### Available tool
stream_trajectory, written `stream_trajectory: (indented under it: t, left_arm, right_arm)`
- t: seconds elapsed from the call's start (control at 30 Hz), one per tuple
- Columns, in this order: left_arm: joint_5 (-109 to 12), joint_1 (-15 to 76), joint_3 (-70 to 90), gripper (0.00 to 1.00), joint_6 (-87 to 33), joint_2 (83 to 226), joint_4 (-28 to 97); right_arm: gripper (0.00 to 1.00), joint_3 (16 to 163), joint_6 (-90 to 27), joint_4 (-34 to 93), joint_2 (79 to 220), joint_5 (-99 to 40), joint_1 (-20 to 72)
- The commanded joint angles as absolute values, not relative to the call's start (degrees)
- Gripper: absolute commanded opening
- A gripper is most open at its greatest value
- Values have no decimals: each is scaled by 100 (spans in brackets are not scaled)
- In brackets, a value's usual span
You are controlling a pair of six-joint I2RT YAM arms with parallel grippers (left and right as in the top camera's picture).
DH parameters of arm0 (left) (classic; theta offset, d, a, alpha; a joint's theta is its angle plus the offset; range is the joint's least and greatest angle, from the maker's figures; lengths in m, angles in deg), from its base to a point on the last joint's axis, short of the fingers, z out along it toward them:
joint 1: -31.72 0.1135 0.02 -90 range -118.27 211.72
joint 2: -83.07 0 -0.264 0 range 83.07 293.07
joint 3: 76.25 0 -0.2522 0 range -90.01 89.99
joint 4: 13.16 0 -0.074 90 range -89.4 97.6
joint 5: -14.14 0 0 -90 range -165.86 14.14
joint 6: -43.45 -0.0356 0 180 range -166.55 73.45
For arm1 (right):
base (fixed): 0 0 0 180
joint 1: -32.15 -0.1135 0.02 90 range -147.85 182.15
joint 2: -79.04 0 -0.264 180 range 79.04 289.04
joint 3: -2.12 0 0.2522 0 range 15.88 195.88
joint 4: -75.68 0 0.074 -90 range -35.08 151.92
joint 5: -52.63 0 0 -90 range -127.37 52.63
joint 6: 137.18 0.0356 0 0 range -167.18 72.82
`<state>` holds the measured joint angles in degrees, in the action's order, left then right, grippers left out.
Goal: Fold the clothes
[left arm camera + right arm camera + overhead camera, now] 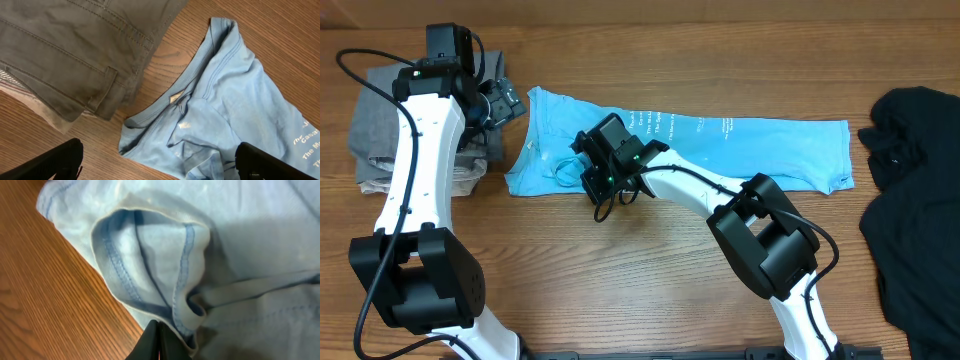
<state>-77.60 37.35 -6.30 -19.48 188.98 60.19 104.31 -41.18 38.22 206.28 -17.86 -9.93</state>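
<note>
**Left arm** [417, 150]: long white moulded link with rounded edges. Boxy black joint housing [415, 282] at the near end and a black camera block [450, 45] at the far end. A thin black cable [412, 140] loops out to the left and runs along the white shell.

**Left gripper** [508, 100]: black throughout. Fingers [52, 162] are matt black, blunt and flat-sided.

**Right arm** [692, 188]: curved white link, a large angular black elbow block [765, 238], and a second white link toward the near edge. A black lead runs along the top.

**Right gripper** [592, 188]: black body with a small green light [611, 181] and loose black wire loops beneath. Slim wedge fingers [159, 342], also black.
</note>
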Motion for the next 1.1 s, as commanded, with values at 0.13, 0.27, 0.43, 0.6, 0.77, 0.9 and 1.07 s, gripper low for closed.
stream_trajectory:
  t: [0.13, 0.27, 0.43, 0.6, 0.77, 0.9, 1.07]
  left_arm:
    - [-7775, 3711, -763, 100, -1887, 18753, 6015]
    - [-7775, 3711, -763, 100, -1887, 18753, 6015]
    - [-7775, 3711, -763, 100, -1887, 18753, 6015]
    - [-7775, 3711, -763, 100, -1887, 18753, 6015]
    - [-7775, 3711, -763, 100, -1887, 18753, 6015]
    - [-7775, 3711, -763, 100, -1887, 18753, 6015]
    - [-7775, 3711, -763, 100, -1887, 18753, 6015]
  right_arm:
    - [4, 10413, -3939, 4233, 20547, -2022, -967]
    - [4, 10409, -3939, 4174, 20549, -2492, -956]
    - [4, 10400, -3937, 4165, 20551, -2792, -956]
    - [4, 10400, -3770, 4193, 20551, -3174, -956]
    - [13, 10413, -3770, 4029, 19957, -3113, -889]
    - [18, 10413, -3445, 3225, 18691, -3135, -486]
    - [27, 10413, -3364, 1599, 17389, -3262, 742]
